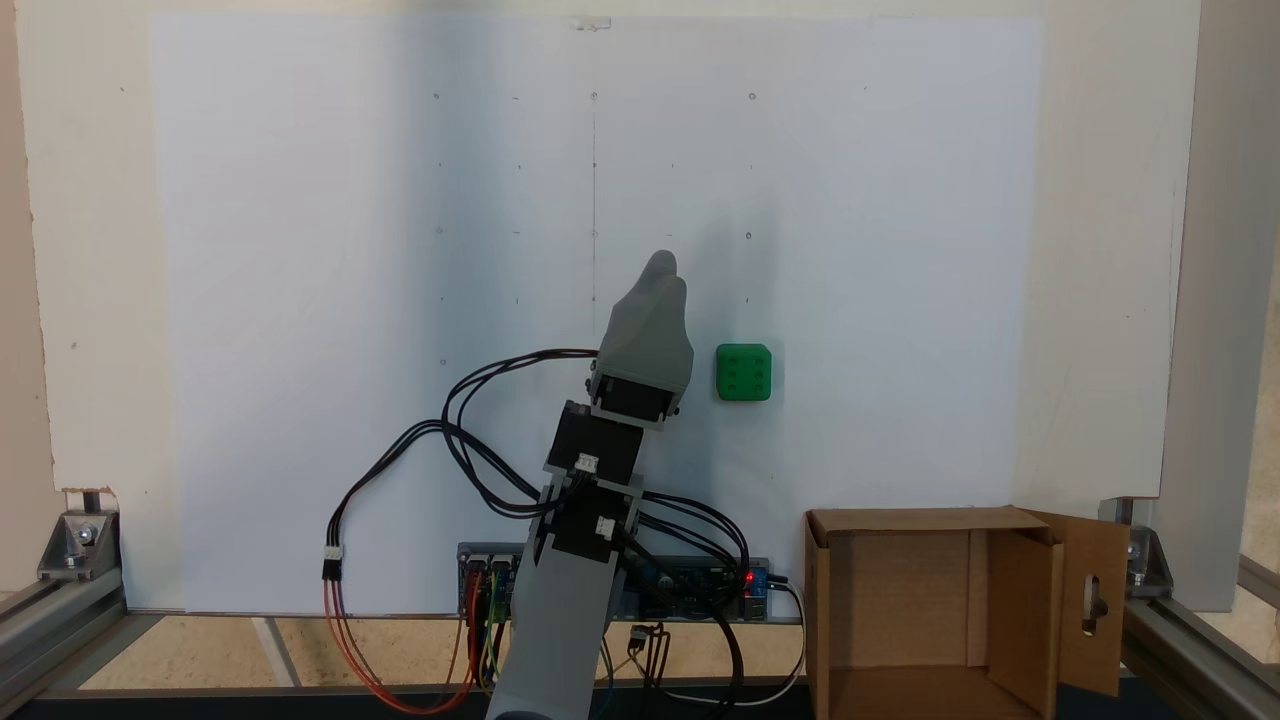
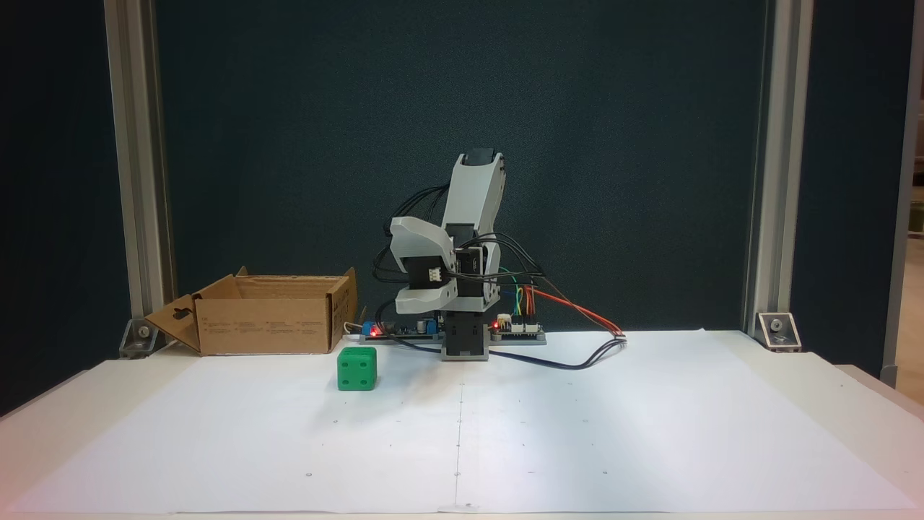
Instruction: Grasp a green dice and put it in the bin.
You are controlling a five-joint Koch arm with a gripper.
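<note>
The green dice (image 1: 743, 372) (image 2: 356, 368) rests on the white paper sheet, apart from everything else. My gripper (image 1: 665, 272) points away from the arm's base, and its two grey jaws stand apart with nothing between them. The dice lies just to the right of the gripper's body in this fixed view, without touching it. The bin (image 1: 1015, 600) (image 2: 267, 321), an open brown cardboard box, stands beside the arm's base, and its slotted flap (image 1: 1095, 600) (image 2: 177, 318) folds outward. The folded arm (image 2: 473, 195) stands upright over its base.
A controller board (image 1: 700, 585) (image 2: 516, 328) with red lights sits at the arm's base. Black and orange cables (image 1: 400, 470) (image 2: 577, 361) loop out over the paper. Aluminium frame posts (image 2: 137, 180) and corner brackets (image 1: 80, 540) mark the table's edges.
</note>
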